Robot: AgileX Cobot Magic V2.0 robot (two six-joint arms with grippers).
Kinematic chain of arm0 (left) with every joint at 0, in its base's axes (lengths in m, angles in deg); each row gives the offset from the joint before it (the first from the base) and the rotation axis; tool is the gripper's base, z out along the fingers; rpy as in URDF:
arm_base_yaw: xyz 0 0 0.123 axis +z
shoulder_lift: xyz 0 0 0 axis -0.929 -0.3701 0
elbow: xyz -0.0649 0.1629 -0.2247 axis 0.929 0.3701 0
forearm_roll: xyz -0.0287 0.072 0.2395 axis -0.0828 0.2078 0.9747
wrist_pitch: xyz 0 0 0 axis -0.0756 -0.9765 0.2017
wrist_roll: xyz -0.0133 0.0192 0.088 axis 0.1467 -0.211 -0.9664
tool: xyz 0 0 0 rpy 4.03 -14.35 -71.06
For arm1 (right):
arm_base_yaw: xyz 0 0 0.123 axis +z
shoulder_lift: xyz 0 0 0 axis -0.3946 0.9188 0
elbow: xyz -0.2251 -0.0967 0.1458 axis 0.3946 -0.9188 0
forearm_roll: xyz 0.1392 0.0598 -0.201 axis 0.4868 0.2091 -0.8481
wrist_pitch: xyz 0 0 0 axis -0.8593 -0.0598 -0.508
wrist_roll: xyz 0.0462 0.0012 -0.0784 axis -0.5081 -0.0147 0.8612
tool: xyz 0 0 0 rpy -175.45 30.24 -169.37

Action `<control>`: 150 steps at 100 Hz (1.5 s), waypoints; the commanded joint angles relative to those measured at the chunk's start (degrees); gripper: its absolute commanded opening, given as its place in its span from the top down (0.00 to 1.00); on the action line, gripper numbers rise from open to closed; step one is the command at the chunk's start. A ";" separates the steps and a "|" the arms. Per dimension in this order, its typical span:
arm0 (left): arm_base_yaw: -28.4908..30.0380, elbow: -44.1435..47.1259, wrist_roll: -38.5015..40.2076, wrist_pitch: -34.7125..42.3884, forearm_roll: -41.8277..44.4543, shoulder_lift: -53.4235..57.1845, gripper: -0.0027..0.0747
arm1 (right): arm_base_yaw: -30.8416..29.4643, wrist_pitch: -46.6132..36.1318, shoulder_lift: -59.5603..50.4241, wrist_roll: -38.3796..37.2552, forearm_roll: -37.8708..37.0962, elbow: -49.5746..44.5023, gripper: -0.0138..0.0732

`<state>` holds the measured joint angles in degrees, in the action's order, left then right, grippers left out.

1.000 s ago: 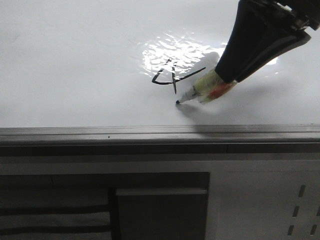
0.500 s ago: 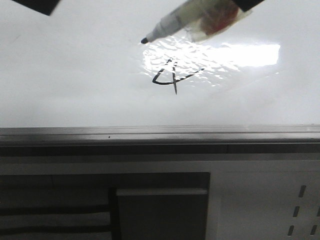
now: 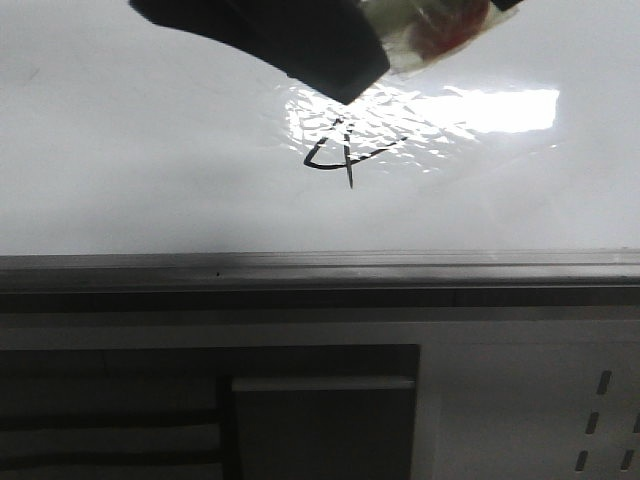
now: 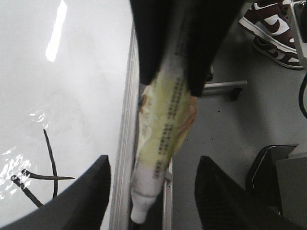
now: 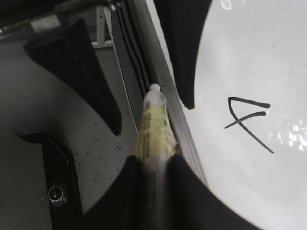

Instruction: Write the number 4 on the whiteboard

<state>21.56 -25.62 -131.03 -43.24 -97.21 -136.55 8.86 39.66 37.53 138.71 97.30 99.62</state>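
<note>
The number 4 [image 3: 340, 152] is drawn in thin black marker on the whiteboard [image 3: 150, 150], beside the glare patch. It also shows in the left wrist view [image 4: 48, 167] and the right wrist view [image 5: 247, 120]. My right gripper [image 5: 153, 165] is shut on a marker [image 5: 152, 124] wrapped in yellowish tape, held above the board's near edge rail [image 3: 300, 268]. My left gripper [image 4: 153, 191] is open, one finger on each side of the marker's tip end [image 4: 144, 206], not touching it. In the front view a black left finger [image 3: 290, 40] covers the marker's tip.
A grey perforated panel [image 3: 600, 410] and a dark recess [image 3: 320, 420] lie below the board's rail. Beyond the board edge is grey floor with a pair of shoes [image 4: 271, 28], a black box [image 4: 278, 177] and a metal frame leg [image 4: 225, 86].
The marker has lifted off the board and risen to the top of the front view. My left gripper has come in from the left and now covers the marker's tip.
</note>
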 commanded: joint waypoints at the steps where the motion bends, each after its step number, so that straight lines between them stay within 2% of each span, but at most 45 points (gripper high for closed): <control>1: -0.45 -2.91 -0.12 3.09 -2.21 0.10 0.49 | 0.13 -2.15 -1.15 0.75 1.15 1.97 0.90; 13: -0.45 -3.70 -1.49 2.42 -2.08 -1.08 0.51 | 0.13 -2.15 -1.15 0.75 1.15 1.97 0.90; 42: -0.45 -3.70 -1.62 2.41 -2.08 -1.08 0.83 | 0.13 -1.93 -1.15 0.65 1.25 1.97 0.90; 63: -0.45 -3.70 -1.62 2.41 -2.08 -1.08 0.97 | 0.13 -1.71 -1.15 0.65 1.25 1.97 0.88; 70: -0.45 -3.70 -1.62 2.41 -2.18 -1.08 0.99 | 0.13 -1.70 -1.15 0.65 1.25 1.97 0.79; 82: -0.45 -3.70 -1.62 2.41 -2.18 -1.08 0.99 | 0.13 -2.01 -1.15 0.65 1.15 1.97 0.52; 87: -0.45 -3.70 -1.62 2.41 -2.18 -0.95 0.99 | 0.13 -2.09 -1.15 0.65 1.15 1.97 0.44; 92: -0.31 -3.70 -1.51 2.41 -2.18 -0.76 0.99 | 0.13 -1.93 -1.59 0.54 1.04 1.97 0.40; 99: 0.37 -3.70 -0.70 2.41 -2.08 -0.24 0.99 | -0.06 -1.78 -2.80 -2.21 -0.73 2.40 0.40; 111: 2.90 -3.70 5.49 2.53 -0.91 1.93 0.99 | -1.45 -1.78 -6.14 -12.05 -8.54 3.27 0.40; 123: 7.42 -3.70 19.06 1.18 6.66 4.96 0.99 | -3.44 -1.32 -10.31 -22.56 -18.26 3.37 0.40; 137: 13.67 -2.43 37.18 -3.75 19.59 9.08 0.99 | -5.29 0.71 -14.38 -25.35 -20.98 3.37 0.40; 150: 19.72 2.25 48.69 -5.10 26.94 13.78 0.99 | -5.67 1.20 -15.66 -25.89 -21.06 3.37 0.40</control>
<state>38.08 -24.60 -91.28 -49.85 -74.72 -126.95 3.72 43.62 22.67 113.75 76.80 101.01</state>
